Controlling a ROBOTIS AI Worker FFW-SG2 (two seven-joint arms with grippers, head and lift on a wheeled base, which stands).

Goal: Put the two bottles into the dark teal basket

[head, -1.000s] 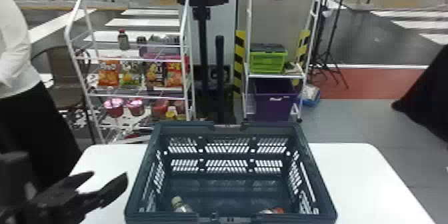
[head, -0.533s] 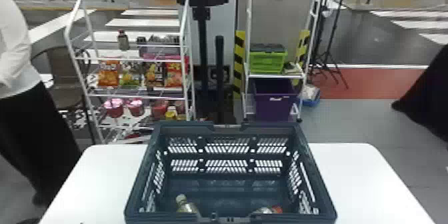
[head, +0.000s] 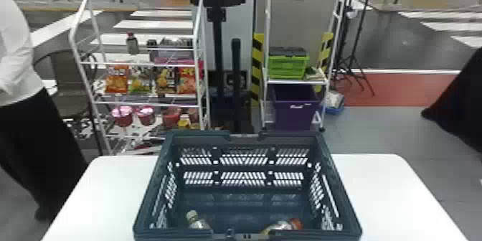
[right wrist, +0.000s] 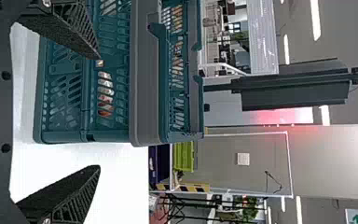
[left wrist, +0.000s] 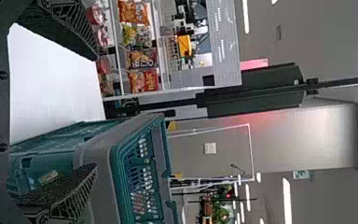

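Note:
Inside the dark teal basket [head: 244, 201], near its front wall, lie two bottles: one with a pale cap [head: 195, 219] toward the left, one with an orange-red cap [head: 283, 226] toward the right. In the left wrist view my left gripper [left wrist: 95, 112] is open with nothing between its fingers, beside the basket [left wrist: 105, 158]. My right gripper [right wrist: 99, 112] also stands open and holds nothing, near the basket [right wrist: 144, 74] in the right wrist view. Through the slots there, part of the orange-capped bottle [right wrist: 105, 95] is visible.
The basket stands on a white table [head: 391, 193], with bare tabletop on both sides. Behind it are a snack rack [head: 143, 100] and a shelf holding a green crate [head: 287, 65] above a purple bin [head: 294, 111].
My left gripper has pulled back from the table's left side, out of the head view. Inside the basket, both bottles have shifted a little.

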